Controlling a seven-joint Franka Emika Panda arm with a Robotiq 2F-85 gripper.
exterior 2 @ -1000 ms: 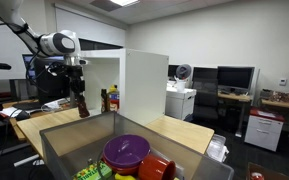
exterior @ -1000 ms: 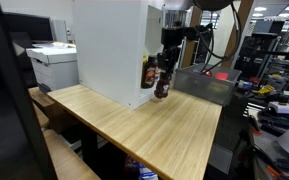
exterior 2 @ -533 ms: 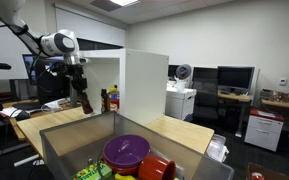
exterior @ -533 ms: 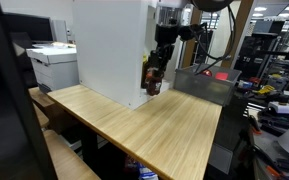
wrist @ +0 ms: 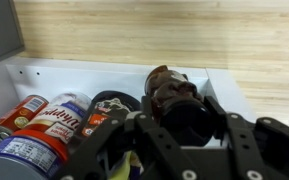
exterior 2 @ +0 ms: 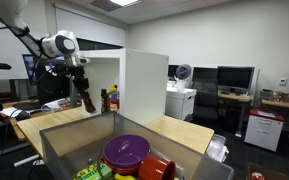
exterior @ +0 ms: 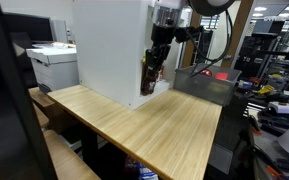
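Here we grip a dark bottle (wrist: 172, 95) in the gripper (exterior: 156, 62), jaws clenched round it. It hangs tilted below us, low end leaning toward the white shelf (wrist: 114, 75) just ahead, cans (wrist: 44, 122) beside.

Cans (wrist: 44, 125) take up only part of the shelf (wrist: 84, 75); the tabletop (exterior: 134, 130) lies open.

cabinet (exterior: 109, 50) stands on table (exterior: 134, 125) | bottle (wrist: 172, 90) tilted in gripper (wrist: 174, 118), above table at cabinet's open front | cans (wrist: 44, 125) inside cabinet, left of bottle in wrist view | bin (exterior 2: 74, 135) before table, bowl (exterior 2: 126, 150) in it
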